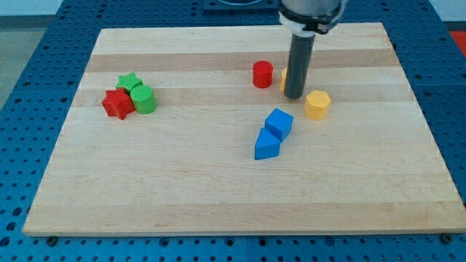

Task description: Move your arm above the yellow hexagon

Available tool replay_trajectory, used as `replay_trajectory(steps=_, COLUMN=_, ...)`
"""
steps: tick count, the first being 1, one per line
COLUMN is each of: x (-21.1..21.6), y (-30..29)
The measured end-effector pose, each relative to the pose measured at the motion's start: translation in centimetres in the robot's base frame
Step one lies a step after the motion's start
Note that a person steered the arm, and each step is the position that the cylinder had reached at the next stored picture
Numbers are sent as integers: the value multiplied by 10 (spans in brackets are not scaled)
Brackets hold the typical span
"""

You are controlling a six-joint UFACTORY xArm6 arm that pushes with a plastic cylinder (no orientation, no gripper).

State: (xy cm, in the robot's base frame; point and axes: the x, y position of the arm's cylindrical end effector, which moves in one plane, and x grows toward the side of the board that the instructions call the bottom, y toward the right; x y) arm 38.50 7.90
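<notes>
The yellow hexagon [317,104] lies on the wooden board [182,182], right of centre. My tip [294,96] is the lower end of the dark rod, just left of the hexagon and slightly higher in the view, a small gap apart. A second yellow block [285,78] is mostly hidden behind the rod, so its shape cannot be made out. A red cylinder [263,74] stands left of the rod.
A blue cube [279,123] and a blue wedge-like block [267,144] lie touching, below the tip. At the view's left a red star [117,104], a green star [129,83] and a green cylinder [144,98] are clustered.
</notes>
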Motion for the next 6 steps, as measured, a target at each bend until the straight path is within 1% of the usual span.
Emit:
replay_trajectory(steps=1, x=-9, y=-20)
replay_trajectory(steps=2, x=-37, y=-16)
replay_trajectory(steps=3, x=-58, y=12)
replay_trajectory(steps=4, x=-63, y=48)
replay_trajectory(steps=5, x=-57, y=80)
replay_trajectory(steps=6, x=-51, y=91)
